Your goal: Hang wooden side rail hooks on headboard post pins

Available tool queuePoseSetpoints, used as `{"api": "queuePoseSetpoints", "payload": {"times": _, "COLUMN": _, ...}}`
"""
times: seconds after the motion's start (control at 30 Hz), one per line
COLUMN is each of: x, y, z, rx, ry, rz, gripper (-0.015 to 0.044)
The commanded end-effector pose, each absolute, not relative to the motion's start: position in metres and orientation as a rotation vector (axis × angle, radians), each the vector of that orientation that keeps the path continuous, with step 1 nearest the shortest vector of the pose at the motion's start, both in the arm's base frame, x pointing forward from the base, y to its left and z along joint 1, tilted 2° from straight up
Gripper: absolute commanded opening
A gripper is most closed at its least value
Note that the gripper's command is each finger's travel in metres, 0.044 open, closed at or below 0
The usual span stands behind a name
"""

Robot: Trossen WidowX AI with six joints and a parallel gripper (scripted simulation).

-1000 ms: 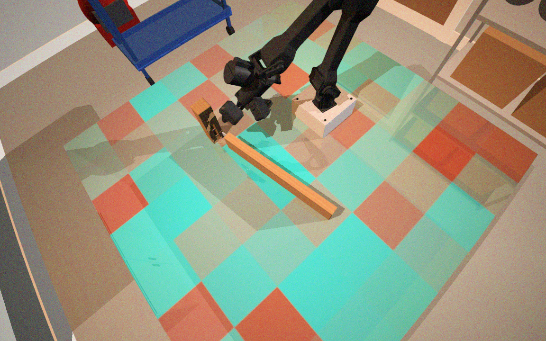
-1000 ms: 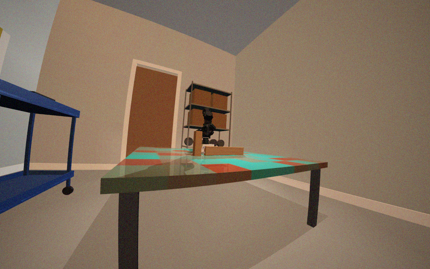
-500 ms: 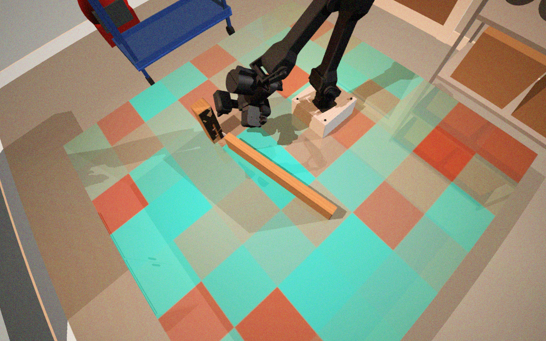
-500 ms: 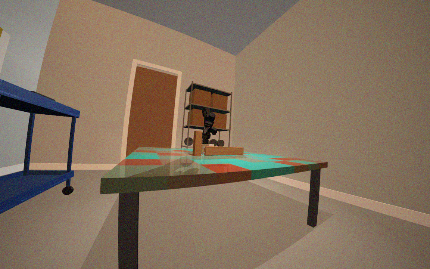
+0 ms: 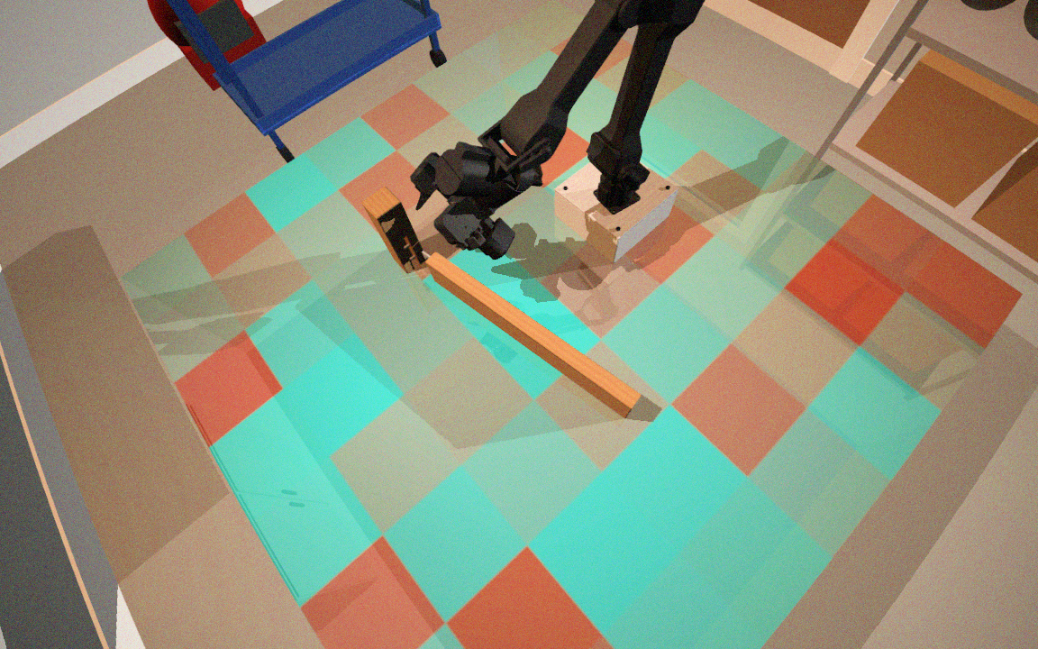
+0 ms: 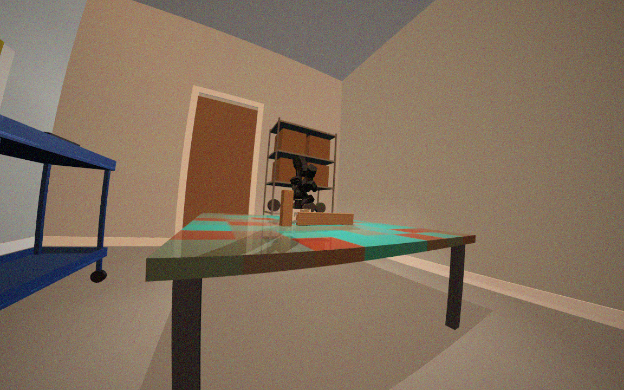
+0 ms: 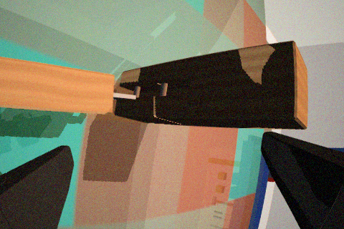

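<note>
Top view: high, angled down over the checkered table (image 5: pixel 458 516). Exterior: low, far off by the blue cart (image 6: pixel 38 145), facing the door (image 6: pixel 217 160). Wrist: close-up on the headboard post (image 7: pixel 215 91). All three share the post (image 5: pixel 394 225).

A checkered tabletop (image 5: pixel 458 525) of teal, red and tan squares carries 1 upright headboard post (image 5: pixel 390 219), 1 wooden side rail (image 5: pixel 534 336) and the arm's pale base block (image 5: pixel 641 230).
</note>
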State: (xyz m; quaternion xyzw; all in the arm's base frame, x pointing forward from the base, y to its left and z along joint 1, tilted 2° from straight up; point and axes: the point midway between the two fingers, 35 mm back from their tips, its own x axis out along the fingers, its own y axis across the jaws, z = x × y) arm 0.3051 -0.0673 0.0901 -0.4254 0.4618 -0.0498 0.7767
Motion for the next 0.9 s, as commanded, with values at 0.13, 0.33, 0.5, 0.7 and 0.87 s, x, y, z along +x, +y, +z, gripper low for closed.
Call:
{"api": "queuePoseSetpoints", "payload": {"times": 0.13, "x": 0.3086, "y": -0.0533, "z": 0.0881, "rx": -0.068, "ry": 0.730, "rz": -0.615, "gripper": 0.0440}}
{"api": "queuePoseSetpoints", "payload": {"times": 0.33, "x": 0.3092, "y": -0.0491, "z": 0.0881, "rx": 0.198, "ry": 0.610, "rz": -0.728, "gripper": 0.0440}}
{"api": "queuePoseSetpoints", "payload": {"times": 0.5, "x": 0.3093, "y": -0.0482, "z": 0.0881, "rx": 0.262, "ry": 0.580, "rz": -0.752, "gripper": 0.0440}}
{"api": "queuePoseSetpoints", "payload": {"times": 0.7, "x": 0.3093, "y": -0.0482, "z": 0.0881, "rx": 0.262, "ry": 0.580, "rz": -0.752, "gripper": 0.0440}}
{"api": "queuePoseSetpoints", "payload": {"times": 0.87, "x": 0.3093, "y": -0.0482, "z": 0.0881, "rx": 0.262, "ry": 0.580, "rz": -0.752, "gripper": 0.0440}}
